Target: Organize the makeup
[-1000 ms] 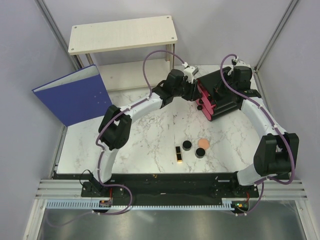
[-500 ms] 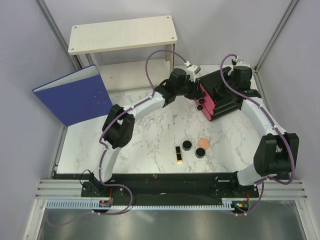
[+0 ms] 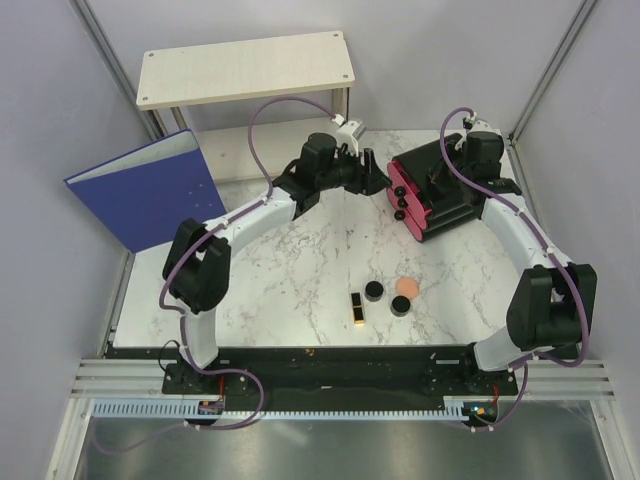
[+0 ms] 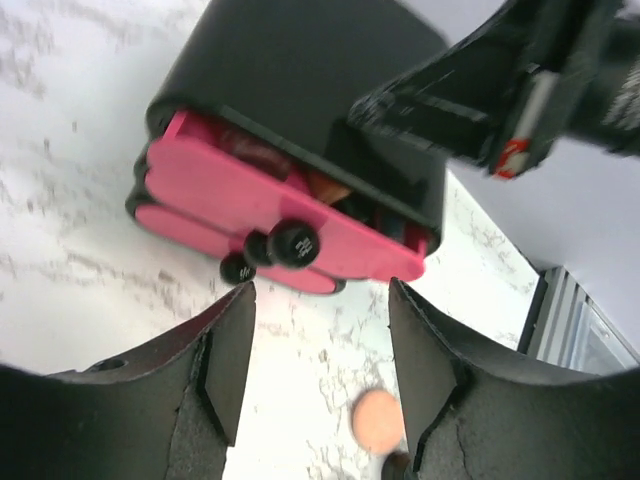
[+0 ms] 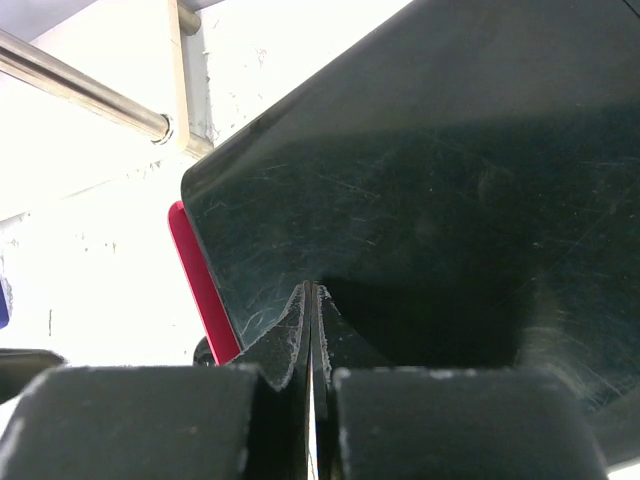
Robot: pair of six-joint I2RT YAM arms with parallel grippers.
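The black organizer box [image 3: 445, 190] stands at the back right, its pink drawers [image 3: 402, 196] facing left. My left gripper [image 3: 378, 183] hangs open just left of the drawer knobs [image 4: 293, 243], holding nothing. The upper drawer stands slightly ajar, and something peach [image 4: 326, 187] shows in the gap. My right gripper [image 5: 313, 292] is shut, its tips resting on the box top [image 5: 450, 180]. On the marble lie a black-and-gold lipstick [image 3: 356, 308], two round black jars [image 3: 374, 291] [image 3: 401, 305] and a peach puff [image 3: 407, 286]. The puff [image 4: 378, 420] also shows between my left fingers.
A blue binder [image 3: 150, 190] leans at the left. A pale wooden shelf [image 3: 245, 65] stands at the back, its metal leg [image 5: 90, 95] close behind the box. Grey walls close in both sides.
My left gripper has opened, let go of the drawer knob and drawn back to the left. The right gripper has stayed shut on the box top.
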